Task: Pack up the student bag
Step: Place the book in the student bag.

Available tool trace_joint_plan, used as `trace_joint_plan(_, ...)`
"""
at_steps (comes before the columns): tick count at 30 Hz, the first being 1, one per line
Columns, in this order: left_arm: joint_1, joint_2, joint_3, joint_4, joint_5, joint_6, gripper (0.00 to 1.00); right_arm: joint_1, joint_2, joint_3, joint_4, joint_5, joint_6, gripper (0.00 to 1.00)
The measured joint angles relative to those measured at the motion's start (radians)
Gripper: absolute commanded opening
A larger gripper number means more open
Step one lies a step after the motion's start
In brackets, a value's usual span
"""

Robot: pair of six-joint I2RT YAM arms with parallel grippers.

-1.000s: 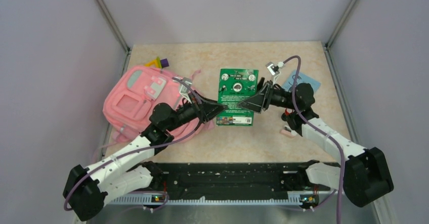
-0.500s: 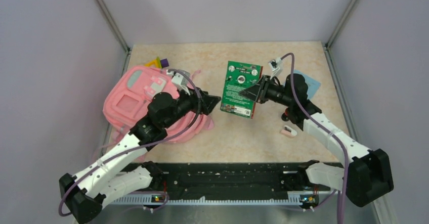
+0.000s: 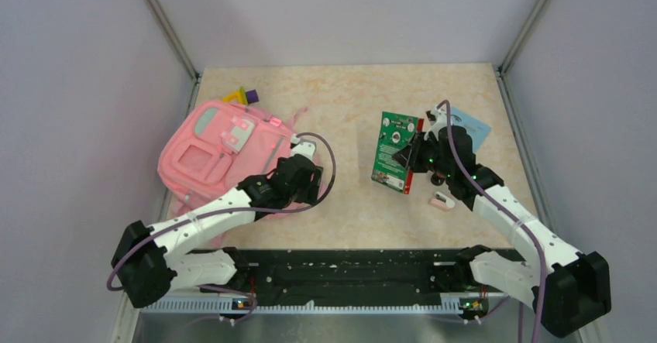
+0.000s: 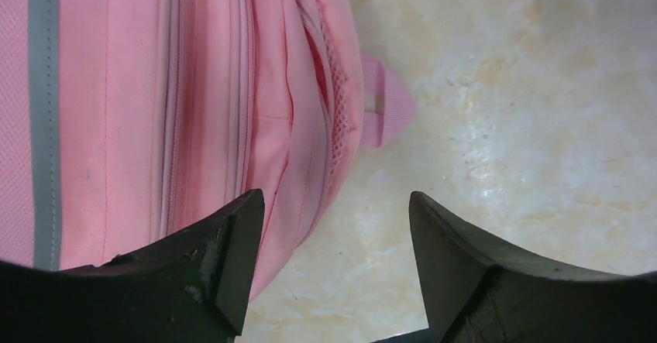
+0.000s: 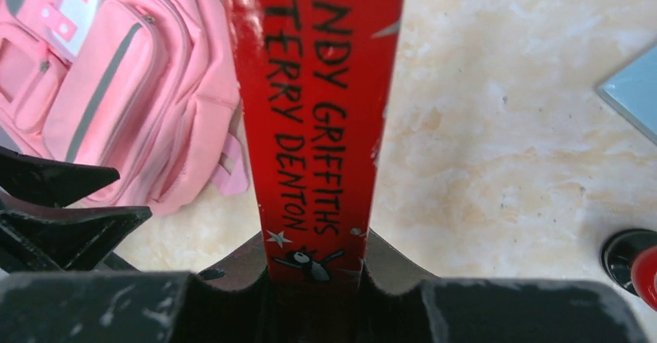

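Fingers (image 4: 225, 265), left gripper (image 4: 333, 200): spread, empty, poised over the 3 o'clock edge of student bag (image 3: 213, 149). Right gripper (image 3: 412, 157): clamped on green book (image 3: 391, 145) at its red spine, held on edge toward 3 o'clock of table (image 3: 341, 95). Bag flat at 9 o'clock; no open mouth visible. Step, by judgement: holding book clear of bag. Next likely: unzip main compartment with left, then feed book in edge-first.

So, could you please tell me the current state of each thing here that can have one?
student bag: lying flat, front up, visible zippers closed.
book: closed, held up on edge.
left pincer: open, empty, over the bag's edge.
right pincer: shut on the book.
blue booklet: lying flat on the table.
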Motion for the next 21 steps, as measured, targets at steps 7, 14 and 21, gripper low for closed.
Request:
trace_joint_plan(7, -0.010, 0.149, 0.018, -0.058, -0.053, -0.038, 0.67, 0.000, -0.005, -0.015, -0.037, 0.021, -0.005, 0.00)
trace_joint_plan(14, -0.010, 0.182, 0.018, -0.065, -0.098, -0.065, 0.55, 0.000, -0.038, -0.025, -0.047, 0.032, -0.013, 0.00)
trace_joint_plan(21, -0.010, 0.202, 0.043, -0.071, -0.152, -0.067, 0.41, 0.000, -0.047, -0.026, -0.066, 0.039, -0.014, 0.00)
